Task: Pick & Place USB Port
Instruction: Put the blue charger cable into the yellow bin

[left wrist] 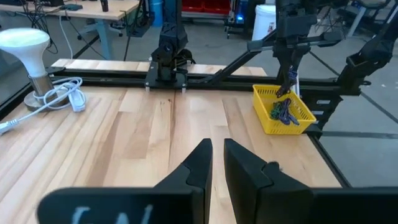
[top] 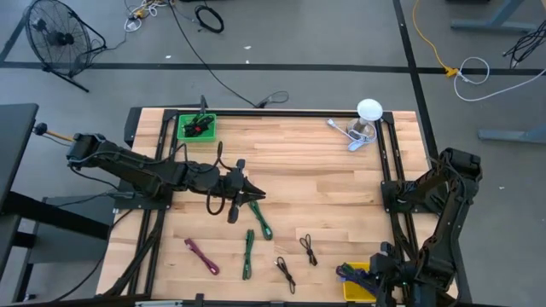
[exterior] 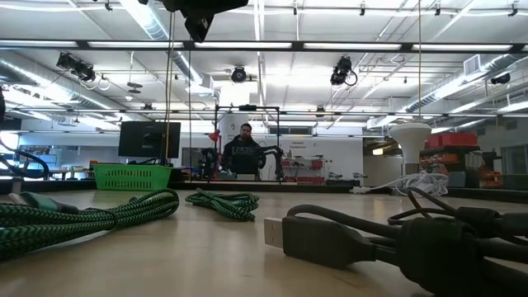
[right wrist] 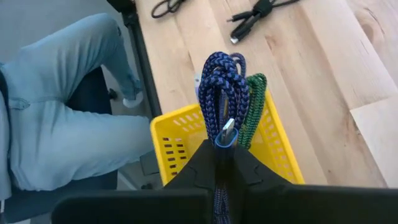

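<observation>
The right pincer (right wrist: 222, 163) is clamped on a blue braided USB cable (right wrist: 222, 93) above the yellow plastic basket (right wrist: 273, 149). The left pincer (left wrist: 215, 163), fingers slightly apart, hovers empty well away from that basket.

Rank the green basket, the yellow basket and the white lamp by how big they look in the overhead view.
1. green basket
2. yellow basket, partly hidden by the right arm, so its place is unsure
3. white lamp

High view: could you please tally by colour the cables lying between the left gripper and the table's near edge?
Green cables: 2
Pink cable: 1
Black cables: 2
Total: 5
</observation>
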